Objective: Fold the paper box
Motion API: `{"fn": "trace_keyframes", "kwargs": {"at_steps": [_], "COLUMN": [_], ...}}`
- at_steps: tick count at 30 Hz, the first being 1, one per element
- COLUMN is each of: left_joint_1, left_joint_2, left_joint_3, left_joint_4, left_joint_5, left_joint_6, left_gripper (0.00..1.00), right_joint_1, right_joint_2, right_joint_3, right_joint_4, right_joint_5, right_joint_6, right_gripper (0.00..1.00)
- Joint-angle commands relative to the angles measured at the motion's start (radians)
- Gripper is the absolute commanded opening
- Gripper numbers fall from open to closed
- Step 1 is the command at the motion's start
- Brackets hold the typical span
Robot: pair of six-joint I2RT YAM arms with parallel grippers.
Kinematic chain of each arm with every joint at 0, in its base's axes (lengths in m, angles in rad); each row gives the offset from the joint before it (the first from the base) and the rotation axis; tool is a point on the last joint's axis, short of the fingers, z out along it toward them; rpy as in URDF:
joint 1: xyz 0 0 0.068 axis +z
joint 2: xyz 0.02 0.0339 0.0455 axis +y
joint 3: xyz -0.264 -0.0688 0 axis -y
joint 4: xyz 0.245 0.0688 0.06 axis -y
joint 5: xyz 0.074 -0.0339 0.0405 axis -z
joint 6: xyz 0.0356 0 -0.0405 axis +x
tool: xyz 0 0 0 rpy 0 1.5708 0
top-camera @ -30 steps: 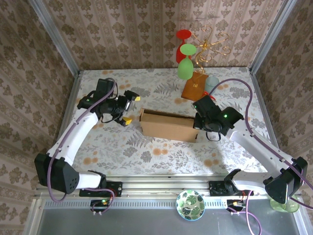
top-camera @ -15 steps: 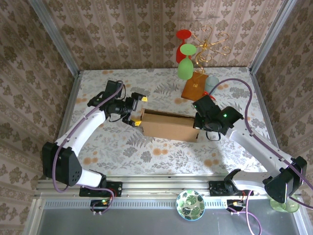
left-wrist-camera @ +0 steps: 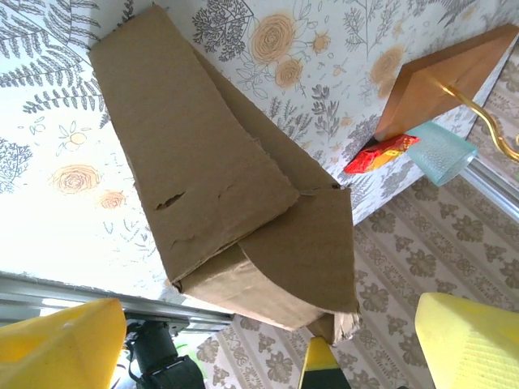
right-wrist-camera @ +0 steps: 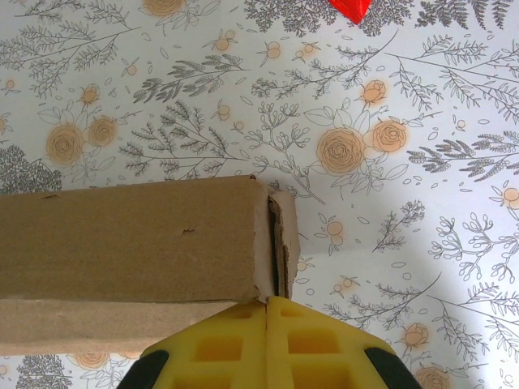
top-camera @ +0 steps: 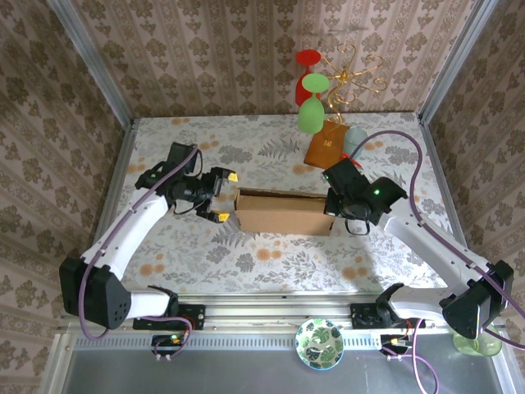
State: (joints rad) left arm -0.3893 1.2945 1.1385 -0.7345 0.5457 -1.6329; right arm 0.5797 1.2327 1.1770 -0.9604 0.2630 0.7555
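While its yellow fingers [left-wrist-camera: 61, 344] are standing wide apart, the left gripper [top-camera: 223, 197] is hovering just off the left end of the box [top-camera: 283, 213], with nothing between the jaws. In the wrist view both fingers are being cut off by the lower corners. At the box's right end the right gripper [right-wrist-camera: 268, 306] is sitting pressed together, its tips touching the end wall. Whether a cardboard edge is being nipped between them I cannot tell.

The box is lying lengthwise across the middle of the table [top-camera: 205, 246], its panels folded up into walls. A flap [left-wrist-camera: 304, 243] is leaning out near its left end. A dark strip along the box's far edge is showing only shadow, so its inside is hard to make out.

Beyond the box's right end a brown block [top-camera: 326, 148] is standing with a pale blue cup [top-camera: 354, 139] just beside it. The cup's inside is not showing. A red wrapper [left-wrist-camera: 381, 154] is peeking out between block and cup, partly covered. Red and green goblets [top-camera: 310, 113] are hanging farther beyond the box.
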Motion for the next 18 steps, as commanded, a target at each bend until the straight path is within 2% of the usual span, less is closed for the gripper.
{"fn": "trace_keyframes", "kwargs": {"at_steps": [1, 6, 11, 18], "left_joint_1": [-0.010, -0.041, -0.060, -0.060], "left_joint_2": [0.001, 0.016, 0.058, 0.054], "left_joint_3": [-0.011, -0.069, -0.077, -0.122], "left_joint_4": [-0.036, 0.096, 0.143, 0.184], "left_joint_5": [-0.005, 0.003, 0.010, -0.007], "left_joint_6": [-0.100, -0.204, -0.225, -0.254], "left_gripper": [0.94, 0.96, 0.96, 0.86], "right_joint_1": [-0.003, -0.004, -0.005, -0.006], "right_joint_2": [0.016, 0.019, 0.014, 0.016], "right_joint_3": [0.022, 0.024, 0.019, 0.018], "right_joint_4": [-0.020, -0.020, -0.021, -0.018], "right_joint_5": [0.005, 0.003, 0.005, 0.004], "right_joint_6": [-0.010, -0.010, -0.008, -0.008], "right_gripper": [0.00, 0.00, 0.00, 0.00]}}
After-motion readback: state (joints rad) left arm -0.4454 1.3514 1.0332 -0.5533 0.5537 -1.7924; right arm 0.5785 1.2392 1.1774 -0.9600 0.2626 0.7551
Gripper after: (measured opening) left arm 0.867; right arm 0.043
